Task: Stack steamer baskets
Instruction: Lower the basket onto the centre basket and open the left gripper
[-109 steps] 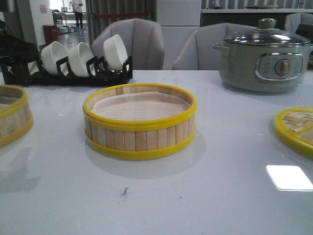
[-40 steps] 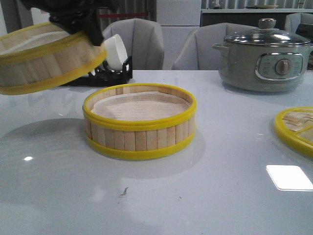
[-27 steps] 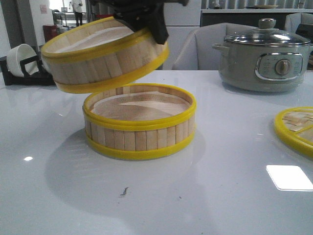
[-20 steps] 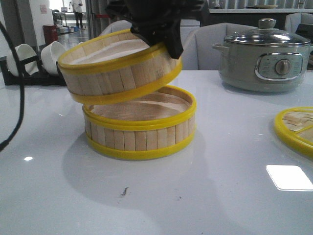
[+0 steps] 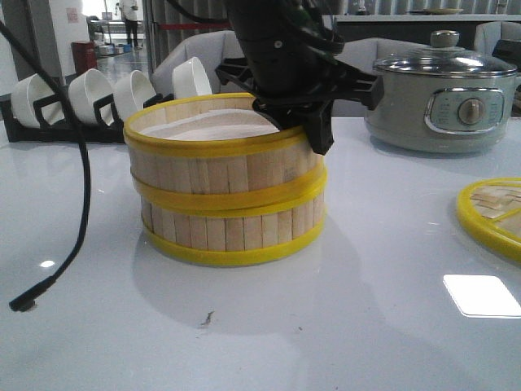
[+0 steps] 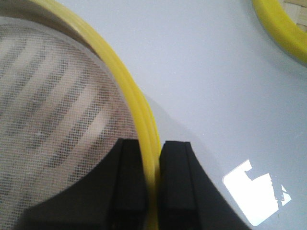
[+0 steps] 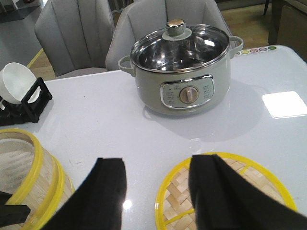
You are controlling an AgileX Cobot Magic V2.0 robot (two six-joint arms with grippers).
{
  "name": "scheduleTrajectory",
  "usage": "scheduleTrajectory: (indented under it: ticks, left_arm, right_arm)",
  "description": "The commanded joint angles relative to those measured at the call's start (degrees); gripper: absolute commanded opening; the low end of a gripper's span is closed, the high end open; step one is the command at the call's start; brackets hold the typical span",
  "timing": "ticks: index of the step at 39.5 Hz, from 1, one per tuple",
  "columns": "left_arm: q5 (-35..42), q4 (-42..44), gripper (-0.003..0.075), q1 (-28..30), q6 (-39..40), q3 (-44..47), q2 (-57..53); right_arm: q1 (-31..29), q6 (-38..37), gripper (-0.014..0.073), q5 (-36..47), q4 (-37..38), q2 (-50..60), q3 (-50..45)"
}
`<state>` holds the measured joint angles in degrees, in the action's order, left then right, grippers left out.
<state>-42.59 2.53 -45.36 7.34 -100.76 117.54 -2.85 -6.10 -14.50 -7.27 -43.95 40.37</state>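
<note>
At frame centre the lower basket (image 5: pixel 232 232) sits on the white surface (image 5: pixel 366 326), the upper basket (image 5: pixel 216 159) resting on it, shifted slightly left. The left end effector (image 5: pixel 313 134) reaches down from above, clenched on the upper basket's right rim. The right end effector (image 7: pixel 156 187) hangs spread above the lid (image 7: pixel 225 191), cut off at the frame's lower edge. The pot (image 5: pixel 444 98) stands upper right.

Both steamer baskets, the upper basket (image 5: pixel 213 155) and the lower basket (image 5: pixel 232 230) beneath it, show pale vertical bamboo slats between bright yellow bands. Right of the baskets, the lid (image 5: pixel 493 215) has a herringbone weave in a yellow rim. Behind it stands a grey-green pot (image 5: pixel 440 94); the black left gripper (image 6: pixel 152 179) clamps yellow rim.
</note>
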Motion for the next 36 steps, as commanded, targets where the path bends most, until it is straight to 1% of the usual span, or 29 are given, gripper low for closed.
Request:
scheduleTrajectory:
  ticks: [1, 14, 27, 31, 36]
  left_arm:
    - [5.06, 0.71, 0.0086, -0.50, -0.44, -2.36, -3.03]
    - [5.15, 0.49, 0.0086, -0.50, -0.44, -2.36, -3.03]
    - [2.31, 0.47, 0.0092, -0.50, -0.44, -2.36, -3.03]
    - [1.58, 1.09, 0.0145, -0.50, -0.44, -2.36, -3.03]
    - [1.17, 1.68, 0.0263, -0.50, -0.44, -2.36, -3.03]
  right_arm:
    - [0.09, 0.10, 0.0423, 5.02, 0.15, 0.03, 2.18]
    - [0.09, 0.10, 0.0423, 5.02, 0.15, 0.03, 2.18]
    - [0.09, 0.10, 0.0423, 5.02, 0.15, 0.03, 2.18]
    - [0.09, 0.10, 0.0423, 5.02, 0.15, 0.03, 2.18]
    - [0.09, 0.10, 0.0423, 5.02, 0.15, 0.03, 2.18]
